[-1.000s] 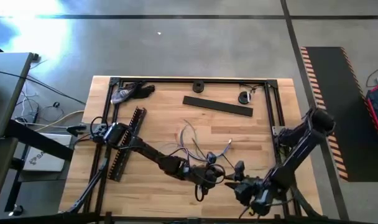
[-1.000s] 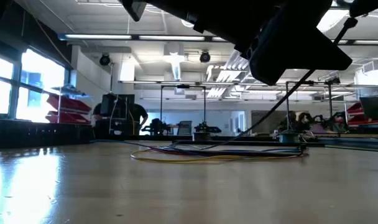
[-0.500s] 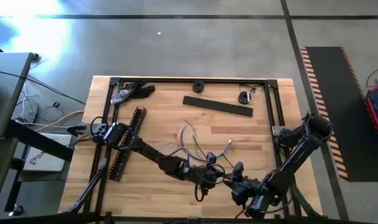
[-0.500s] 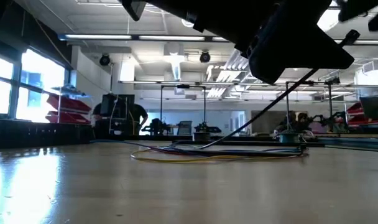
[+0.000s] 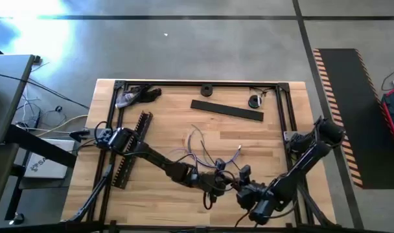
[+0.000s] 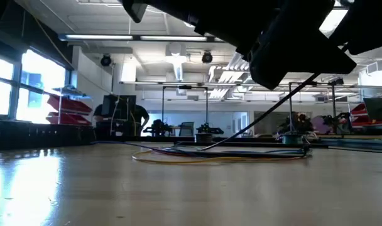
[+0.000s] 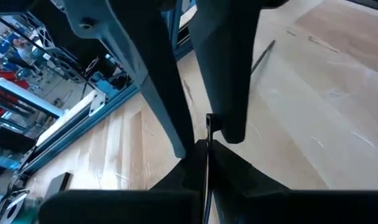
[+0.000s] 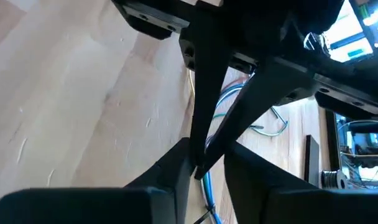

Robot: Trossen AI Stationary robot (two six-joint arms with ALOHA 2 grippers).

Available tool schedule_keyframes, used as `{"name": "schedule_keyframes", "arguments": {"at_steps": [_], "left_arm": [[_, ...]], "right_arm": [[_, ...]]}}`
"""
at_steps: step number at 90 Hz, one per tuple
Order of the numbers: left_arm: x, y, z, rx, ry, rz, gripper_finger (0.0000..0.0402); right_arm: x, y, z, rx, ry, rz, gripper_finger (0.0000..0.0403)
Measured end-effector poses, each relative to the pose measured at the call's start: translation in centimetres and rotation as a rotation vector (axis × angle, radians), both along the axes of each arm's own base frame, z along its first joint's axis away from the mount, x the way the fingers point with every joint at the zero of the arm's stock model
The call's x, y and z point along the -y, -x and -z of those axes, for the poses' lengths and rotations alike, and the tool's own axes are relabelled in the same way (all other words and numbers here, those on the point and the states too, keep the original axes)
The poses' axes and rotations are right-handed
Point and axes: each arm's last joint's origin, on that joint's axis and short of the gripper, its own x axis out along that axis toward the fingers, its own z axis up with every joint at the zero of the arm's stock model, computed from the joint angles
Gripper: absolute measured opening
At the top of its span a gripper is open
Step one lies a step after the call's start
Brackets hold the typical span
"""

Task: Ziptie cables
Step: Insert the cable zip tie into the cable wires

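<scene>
The cables (image 5: 200, 145) lie as loose thin strands, pinkish, blue and grey, on the wooden table's middle; they show again in the low view (image 6: 216, 154) and the right wrist view (image 8: 263, 127). My left gripper (image 5: 221, 181) is near the table's front edge, just in front of the cables, shut on a thin black zip tie (image 7: 208, 127). My right gripper (image 5: 243, 176) stands right beside it on its right, facing it. In the low view a thin black line (image 6: 260, 113) slants from the grippers down to the cables. My left gripper pinches the thin black zip tie (image 7: 207, 140) between its two fingers, with a short end sticking out past the fingertips. The tie lies along the fingers. The fingers hide what lies behind the pinch.
A flat black bar (image 5: 226, 110) lies at the far middle and a long slotted black strip (image 5: 132, 152) at the left. Two small round black parts (image 5: 205, 90) (image 5: 255, 101) and a grey tool (image 5: 135, 96) sit at the far edge. A black frame rail (image 5: 288, 123) borders the table.
My right gripper has moved toward the table's left edge, closing on my left gripper. The cables have stayed where they were.
</scene>
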Motion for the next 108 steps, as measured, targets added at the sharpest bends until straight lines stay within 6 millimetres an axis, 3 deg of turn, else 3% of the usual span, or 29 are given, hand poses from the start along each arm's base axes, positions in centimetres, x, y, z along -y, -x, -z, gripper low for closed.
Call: {"name": "schedule_keyframes", "arguments": {"at_steps": [18,42,54,73,83,93,108], "left_arm": [[0.0,0.0,0.0,-0.001,0.002,-0.001,0.0],[-0.1,0.0,0.0,0.004,0.003,-0.014,0.0007],[-0.4,0.2,-0.8,-0.011,-0.003,-0.024,0.004],[0.9,2.9,-6.3,0.044,-0.058,-0.191,0.0099],[1.1,4.4,-7.8,0.001,-0.011,-0.235,0.0113],[-0.2,4.9,-7.7,-0.124,0.116,-0.225,0.0115],[-3.0,3.8,-5.3,-0.34,0.356,-0.157,0.0114]], "right_arm": [[0.1,0.2,0.1,-0.029,-0.045,0.024,0.0009],[-0.2,0.5,-1.0,-0.067,-0.083,0.06,0.0002],[-0.9,0.9,-2.9,-0.188,-0.158,0.057,0.0002],[-2.5,1.7,-6.0,-0.311,-0.281,0.008,0.0001],[-3.3,2.0,-8.3,-0.315,-0.328,-0.031,0.0001],[-4.0,2.2,-10.8,-0.328,-0.42,-0.055,0.0],[-4.9,2.7,-13.9,-0.317,-0.531,-0.084,0.0]]}}
